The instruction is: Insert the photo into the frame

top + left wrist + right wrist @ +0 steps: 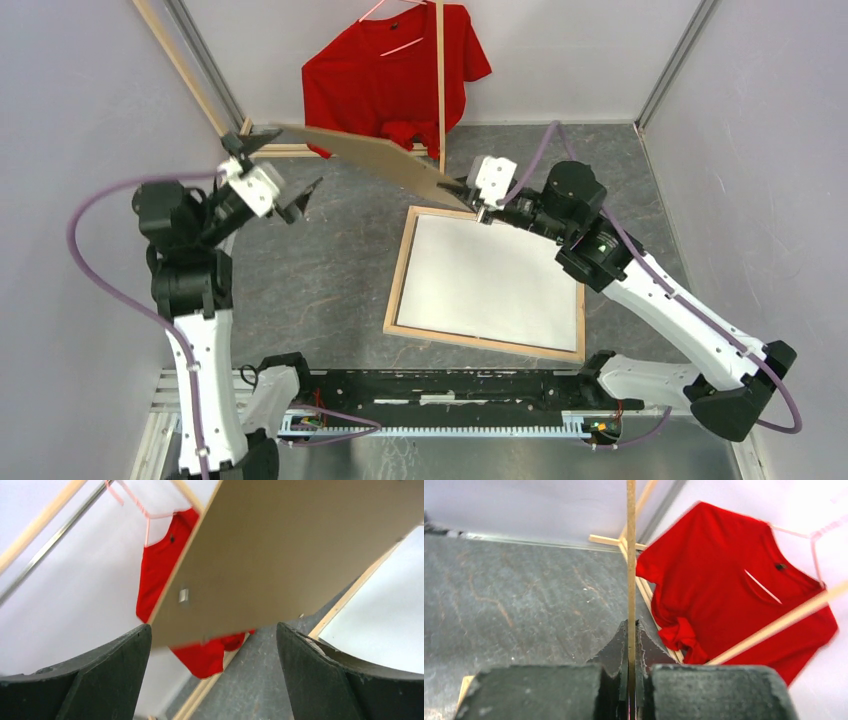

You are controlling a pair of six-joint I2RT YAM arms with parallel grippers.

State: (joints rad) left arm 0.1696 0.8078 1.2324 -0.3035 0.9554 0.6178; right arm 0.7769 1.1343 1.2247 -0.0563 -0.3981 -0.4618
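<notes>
The right gripper (464, 190) is clamped on the right end of a thin, stiff brown cardboard sheet (370, 155), holding it in the air over the far half of the grey table (300, 290). Its wrist view shows the sheet edge-on between the 2 pads. The left gripper (280, 165) stands wide open at the sheet's other end, gripping nothing.

With only 1 grip carrying it, the sheet will likely sag or swing. The left arm should back straight out before the right one lowers. The sheet should then come down flat, squared to the inner edges below.

The large thin rectangular frame (402, 270) lies flat, pale bare wood up, right of the table's middle and toward its near edge. A white rectangle fills it, probably the plain back of the photo (490, 280); no printed side shows.
</notes>
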